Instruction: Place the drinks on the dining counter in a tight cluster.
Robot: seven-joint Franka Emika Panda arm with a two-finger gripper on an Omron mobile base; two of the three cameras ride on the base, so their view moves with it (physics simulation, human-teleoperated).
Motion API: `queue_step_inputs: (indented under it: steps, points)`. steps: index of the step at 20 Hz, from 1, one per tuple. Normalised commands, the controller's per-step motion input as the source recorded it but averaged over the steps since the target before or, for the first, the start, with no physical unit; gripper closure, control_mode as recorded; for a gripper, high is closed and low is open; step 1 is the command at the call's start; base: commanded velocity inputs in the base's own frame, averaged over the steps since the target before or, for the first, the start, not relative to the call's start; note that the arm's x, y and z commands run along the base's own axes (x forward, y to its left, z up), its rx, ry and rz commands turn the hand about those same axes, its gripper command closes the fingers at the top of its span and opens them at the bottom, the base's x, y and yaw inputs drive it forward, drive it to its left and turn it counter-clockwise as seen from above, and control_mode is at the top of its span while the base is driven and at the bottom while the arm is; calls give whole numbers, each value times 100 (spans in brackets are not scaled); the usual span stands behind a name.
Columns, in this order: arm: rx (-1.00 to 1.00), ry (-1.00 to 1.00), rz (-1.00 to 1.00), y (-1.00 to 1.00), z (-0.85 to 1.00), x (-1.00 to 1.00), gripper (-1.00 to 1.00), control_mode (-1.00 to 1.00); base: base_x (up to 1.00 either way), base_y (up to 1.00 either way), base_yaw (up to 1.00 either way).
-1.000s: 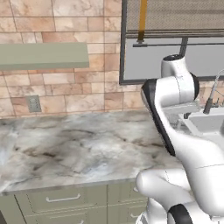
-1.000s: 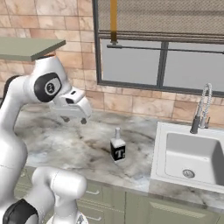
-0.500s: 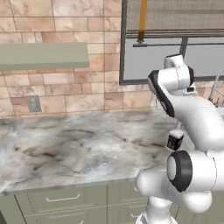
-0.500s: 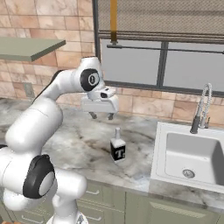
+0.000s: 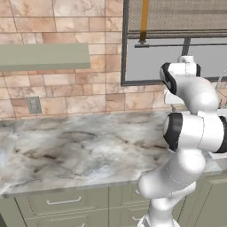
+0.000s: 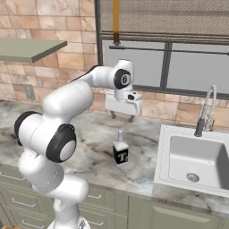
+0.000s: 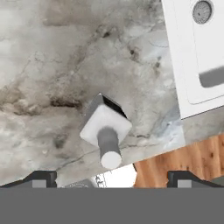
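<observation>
We are at the approach step for the first pickup: the pincer point(image 6: 121, 117) hangs above and behind the small white narrow-necked container point(image 6: 120, 152), its jaws spread to their widest and holding nothing. The container stands upright on the marble counter point(image 6: 94, 147) near the front edge, just left of the white sink point(image 6: 192, 161). In our judgement the next move calls for a descent centred on the narrow neck, then a closure below the cap. The right base view shows the container's dark label and the gap between pincer and container. The hand view gives the top-down alignment: the container point(image 7: 105, 129) lies between the two finger tips point(image 7: 41, 178), somewhat left of centre. In the left base view, the arm point(image 5: 190, 133) hides the container.
</observation>
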Motion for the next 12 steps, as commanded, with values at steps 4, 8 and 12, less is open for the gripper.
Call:
queue_step_inputs:
  steps: [4,8,12]
  points:
    - [22,-19,1,0,-41,12,-100,-100,0,0,0]
    - [8,-14,1,0,-39,0,-100,-100,0,0,0]
    - [-8,-2,0,0,32,-29,-100,-100,0,0,0]
